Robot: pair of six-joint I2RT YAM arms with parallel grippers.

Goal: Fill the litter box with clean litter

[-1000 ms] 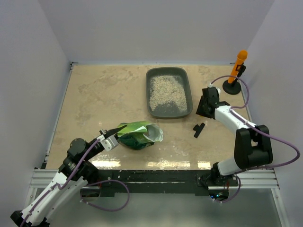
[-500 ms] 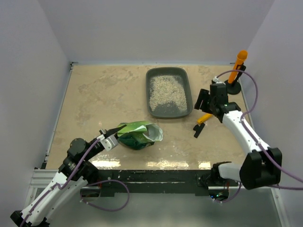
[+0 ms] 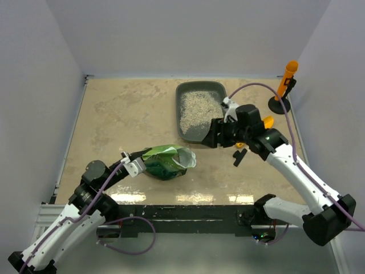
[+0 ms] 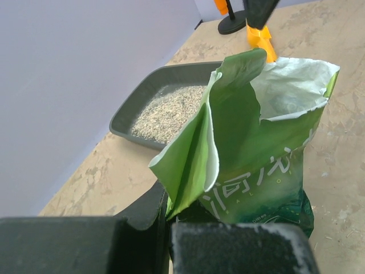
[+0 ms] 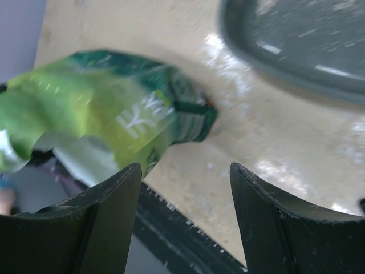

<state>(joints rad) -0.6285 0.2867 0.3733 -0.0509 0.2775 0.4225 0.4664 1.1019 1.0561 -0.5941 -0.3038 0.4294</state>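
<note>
The dark grey litter box sits at the back centre-right, with pale clean litter spread in it. In the left wrist view the litter box and its litter lie beyond the bag. A glossy green bag rests on the table in front of the box, its mouth open toward the right. My left gripper is shut on the bag's folded top edge. My right gripper hovers open at the box's near right corner, and its view looks toward the bag past empty fingers.
An orange and black scoop lies on the table right of the box, partly under my right arm. An orange-handled tool on a black stand is at the back right. White walls close in three sides.
My right arm swung left from the table's right side to the box's near corner, and its jaws opened wider. My left arm shifted slightly with the bag still in its grip.
</note>
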